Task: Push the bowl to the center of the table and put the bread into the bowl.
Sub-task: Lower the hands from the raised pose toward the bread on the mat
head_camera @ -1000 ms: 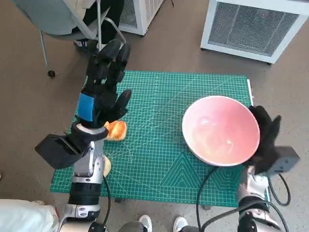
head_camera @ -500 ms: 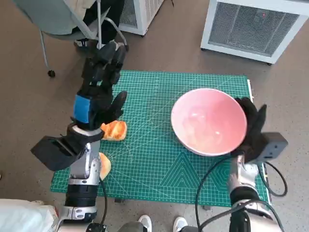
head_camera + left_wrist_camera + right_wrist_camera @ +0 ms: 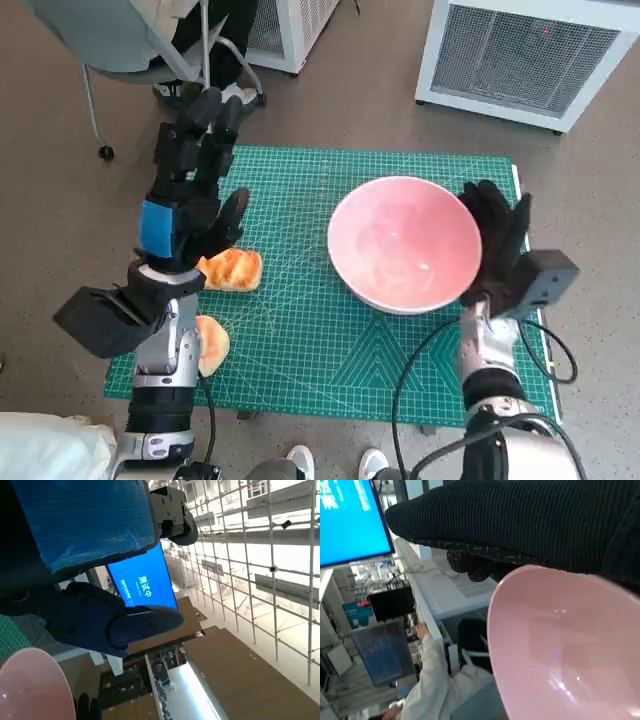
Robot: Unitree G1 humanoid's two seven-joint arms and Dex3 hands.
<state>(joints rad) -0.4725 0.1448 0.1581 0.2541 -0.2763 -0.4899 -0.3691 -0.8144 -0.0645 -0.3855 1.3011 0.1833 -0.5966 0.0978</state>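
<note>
The green gridded cutting mat (image 3: 330, 330) carries the wide pink bowl (image 3: 405, 243) right of centre, the gloved right hand (image 3: 497, 243) spread flat against its outer rim. The golden bread roll (image 3: 230, 269) lies left, just beneath the raised, spread, empty left hand (image 3: 185, 200).

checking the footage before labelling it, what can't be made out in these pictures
- Second bread piece: head view, mostly hidden behind the left forearm.
- Right hand contact with the pink bowl: head view, the bowl rim hides the palm side; right wrist view shows only the glove's back.
- Bread by the left hand: head view, its near end is covered by the hand.
</note>
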